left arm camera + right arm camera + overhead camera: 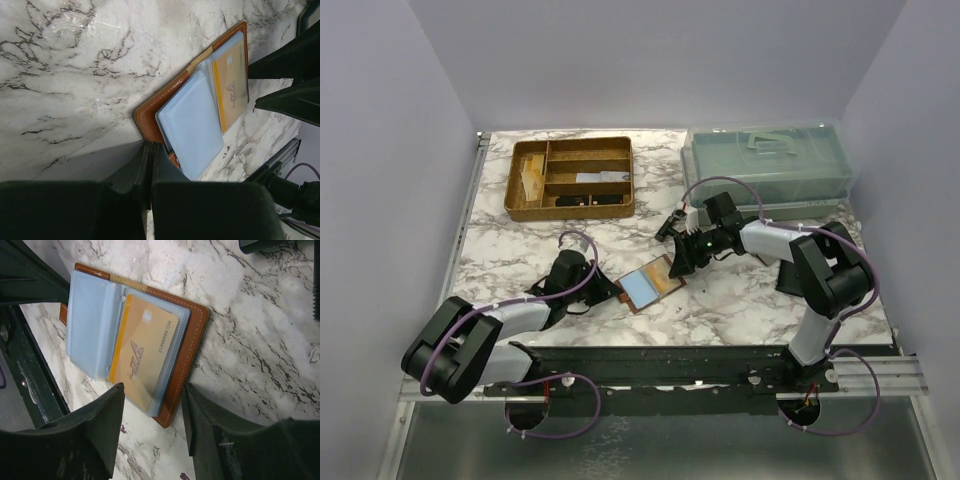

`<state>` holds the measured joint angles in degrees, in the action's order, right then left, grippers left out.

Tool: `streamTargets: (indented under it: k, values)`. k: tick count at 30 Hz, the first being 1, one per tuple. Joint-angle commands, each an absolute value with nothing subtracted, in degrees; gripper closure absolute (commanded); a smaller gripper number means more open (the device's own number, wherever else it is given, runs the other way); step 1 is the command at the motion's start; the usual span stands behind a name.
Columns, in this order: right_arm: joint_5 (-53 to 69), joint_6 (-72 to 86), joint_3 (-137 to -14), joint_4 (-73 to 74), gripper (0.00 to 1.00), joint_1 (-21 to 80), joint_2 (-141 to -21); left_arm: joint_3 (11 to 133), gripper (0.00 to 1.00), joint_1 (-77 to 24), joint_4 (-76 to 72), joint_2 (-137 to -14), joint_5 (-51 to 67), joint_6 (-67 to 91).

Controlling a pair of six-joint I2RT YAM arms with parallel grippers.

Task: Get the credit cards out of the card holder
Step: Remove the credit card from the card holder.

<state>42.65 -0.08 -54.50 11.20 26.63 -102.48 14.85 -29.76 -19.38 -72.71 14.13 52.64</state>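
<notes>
**A:** What is given from above that the wrist views lack?

**B:** The whole layout. The holder (655,285) is seen lying open on the marbled surface (750,305), near the front edge and between the two arms. A gold tray (512,200) and a lidded box (767,165) are seen at the back, well apart from it. The left fingers (602,290) are placed at its left corner and the right fingers (678,262) at its far right end. Whether either pair is apart cannot be told from here.

**A:** And from the left wrist?

**B:** The left fingers (142,165) are shown pressed together, their tips touching the stitched brown rim at the holder's (150,117) corner. Whether any leather is pinched between them cannot be told. A blue plastic sleeve is seen flat and blank inside. A yellow card (232,82) lies next to it. The right fingers (290,60) are cut off at the frame's edge as two dark wedges.

**A:** And from the right wrist?

**B:** The right fingers (97,435) are held apart, one on each side of the holder's (195,330) nearest corner. Nothing is clamped between them. The end of the yellow card (145,355) lies in the gap. A printed number and a logo can be made out on it through what looks like a clear pocket. One far corner of the holder is covered by a dark shape that cannot be identified.
</notes>
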Motion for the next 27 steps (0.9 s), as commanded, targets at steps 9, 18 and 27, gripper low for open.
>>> streamTargets:
  k: [9, 18, 27]
  values:
    - [50.63, 3.46, -54.94, 10.61, 0.56, 28.12, -102.99, 14.18, 1.00, -31.12, -20.26, -76.46, 14.47, 52.74]
    - [37.27, 1.63, -54.12, 10.12, 0.44, 27.78, -98.66, 13.20, 1.00, -31.12, -17.98, -73.82, 11.92, 54.00]
    - [39.21, 0.80, -54.45, 10.12, 0.44, 27.77, -99.04, 17.10, 0.92, -31.11, -1.29, -65.70, 5.39, 53.18]
